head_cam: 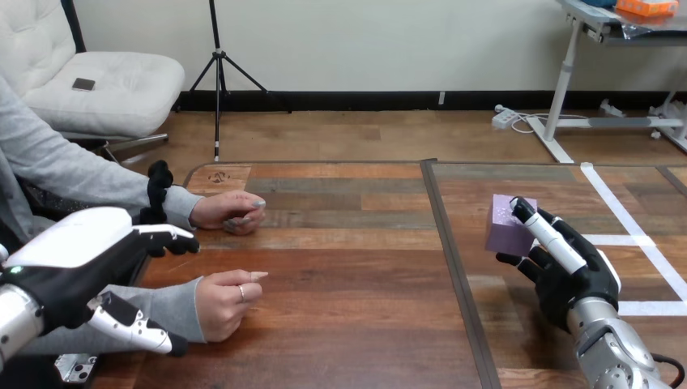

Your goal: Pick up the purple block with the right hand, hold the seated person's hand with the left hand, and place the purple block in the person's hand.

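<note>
Wooden desk (348,284), plank top. Purple block (504,229) is held above its right half. Right hand (567,271) holds the block, fingers straight and only a little apart, one fingertip lying across the block's near corner. Left hand (77,263) is at lower left, open, fingers straight, above the person's grey sleeve (162,304). The person's nearer hand (225,300) rests loosely curled on the desk, close to the left hand. The person's farther hand (231,211) rests beyond it.

table (356,324) centre bare, person's far hand (231,212), near hand (223,301) left, purple block (504,228) right
</note>
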Controlling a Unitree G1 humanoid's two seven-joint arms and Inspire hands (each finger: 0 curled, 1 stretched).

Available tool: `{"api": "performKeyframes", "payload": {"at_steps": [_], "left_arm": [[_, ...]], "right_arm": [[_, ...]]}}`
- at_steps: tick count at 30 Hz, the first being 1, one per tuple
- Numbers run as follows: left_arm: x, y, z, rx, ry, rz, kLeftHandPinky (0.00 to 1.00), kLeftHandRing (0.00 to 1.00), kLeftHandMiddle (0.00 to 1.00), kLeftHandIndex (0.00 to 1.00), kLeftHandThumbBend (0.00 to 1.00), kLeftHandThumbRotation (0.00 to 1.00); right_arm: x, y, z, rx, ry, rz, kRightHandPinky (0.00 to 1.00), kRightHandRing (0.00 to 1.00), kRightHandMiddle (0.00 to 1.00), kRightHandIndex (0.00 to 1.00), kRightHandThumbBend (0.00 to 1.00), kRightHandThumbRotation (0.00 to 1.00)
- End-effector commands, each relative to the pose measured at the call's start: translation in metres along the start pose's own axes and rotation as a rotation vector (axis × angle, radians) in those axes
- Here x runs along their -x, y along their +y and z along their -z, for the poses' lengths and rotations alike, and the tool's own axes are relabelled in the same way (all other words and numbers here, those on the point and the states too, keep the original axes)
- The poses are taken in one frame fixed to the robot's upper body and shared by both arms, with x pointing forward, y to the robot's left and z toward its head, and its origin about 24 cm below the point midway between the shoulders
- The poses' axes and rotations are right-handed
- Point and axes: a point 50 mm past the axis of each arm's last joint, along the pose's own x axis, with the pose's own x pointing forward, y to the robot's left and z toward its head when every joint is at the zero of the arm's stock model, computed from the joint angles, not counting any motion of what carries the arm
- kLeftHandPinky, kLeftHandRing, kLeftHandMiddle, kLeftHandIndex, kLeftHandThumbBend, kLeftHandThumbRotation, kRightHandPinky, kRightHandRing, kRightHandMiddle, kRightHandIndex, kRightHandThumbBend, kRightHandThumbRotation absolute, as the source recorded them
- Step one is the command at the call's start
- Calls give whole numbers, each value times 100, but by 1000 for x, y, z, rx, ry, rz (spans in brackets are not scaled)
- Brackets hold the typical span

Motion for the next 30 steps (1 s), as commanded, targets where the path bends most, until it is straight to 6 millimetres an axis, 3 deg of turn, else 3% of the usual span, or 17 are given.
{"api": "performKeyframes", "payload": {"at_steps": [1, 30], "left_arm": [[-6, 23, -9, -84, -35, -50, 75, 79, 81, 79, 100, 31], [-22, 14, -4, -193, -7, -140, 76, 79, 82, 79, 100, 36]], "right_arm": [[-4, 11, -26, -5, -93, -42, 36, 41, 46, 45, 76, 0], [-1, 11, -26, -25, -106, -64, 35, 40, 45, 45, 74, 0]]}}
